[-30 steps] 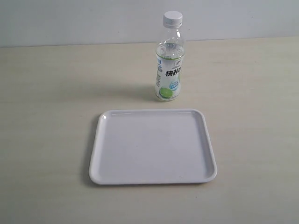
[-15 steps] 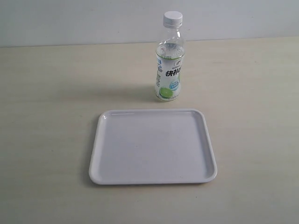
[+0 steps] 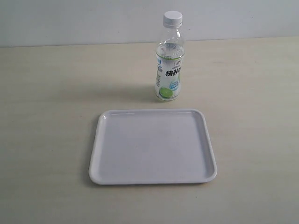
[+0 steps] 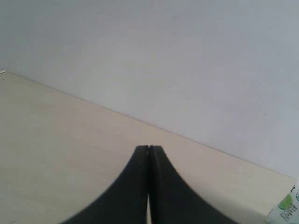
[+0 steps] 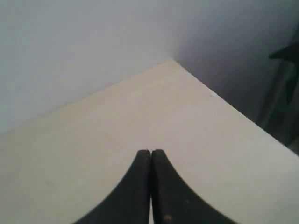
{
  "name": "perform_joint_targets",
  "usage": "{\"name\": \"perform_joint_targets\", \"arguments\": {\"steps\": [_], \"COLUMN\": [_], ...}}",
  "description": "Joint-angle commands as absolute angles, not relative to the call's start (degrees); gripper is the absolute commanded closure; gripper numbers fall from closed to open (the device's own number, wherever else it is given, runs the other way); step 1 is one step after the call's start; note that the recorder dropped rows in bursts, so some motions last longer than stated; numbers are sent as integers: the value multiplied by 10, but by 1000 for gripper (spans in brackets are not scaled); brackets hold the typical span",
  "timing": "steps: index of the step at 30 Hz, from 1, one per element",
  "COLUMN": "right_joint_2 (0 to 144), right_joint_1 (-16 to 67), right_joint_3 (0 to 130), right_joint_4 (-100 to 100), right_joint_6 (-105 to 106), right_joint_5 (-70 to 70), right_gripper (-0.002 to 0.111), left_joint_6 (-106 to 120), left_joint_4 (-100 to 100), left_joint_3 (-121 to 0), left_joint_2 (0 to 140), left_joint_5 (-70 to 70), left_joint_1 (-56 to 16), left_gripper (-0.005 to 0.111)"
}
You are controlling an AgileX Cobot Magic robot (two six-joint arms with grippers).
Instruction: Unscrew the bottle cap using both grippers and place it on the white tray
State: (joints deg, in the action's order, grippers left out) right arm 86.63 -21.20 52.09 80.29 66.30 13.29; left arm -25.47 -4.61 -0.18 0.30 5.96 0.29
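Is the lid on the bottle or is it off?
On. The bottle cap sits on the neck of the bottle, which stands upright on the table.

Your exterior camera looked steeply down on the table point(image 3: 46, 93), fairly near, with the bottle point(image 3: 169, 70) at 12 o'clock from the white tray point(image 3: 96, 154). Your left wrist camera sat low, facing the wall point(image 4: 187, 56), sharing only that bottle. Your right wrist camera faced a table corner.
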Motion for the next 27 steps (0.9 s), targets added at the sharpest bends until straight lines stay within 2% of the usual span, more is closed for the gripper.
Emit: {"name": "perform_joint_targets", "arguments": {"steps": [1,5,15,19,23,27], "right_joint_2": [862,868,894,921,950,959], "right_joint_1": [-248,-267,-284,-284,-284,-273], "right_joint_3": [554,612,715,731,735,721], "right_joint_4": [636,513,630,594,456,279], "right_joint_6": [384,243,475,473,359,325], "right_joint_5": [40,-72,-386,-532,-583,-544], "right_gripper": [108,108,108,108,108,108], "left_joint_6": [-252,-252,-252,-252,-252,-252], "left_joint_4": [-43,-43,-43,-43,-43,-43], "left_joint_3": [0,0,0,0,0,0], "left_joint_2": [0,0,0,0,0,0], "left_joint_5": [59,59,59,59,59,59], "left_joint_1": [0,0,0,0,0,0], "left_gripper": [107,107,107,107,107,107]}}
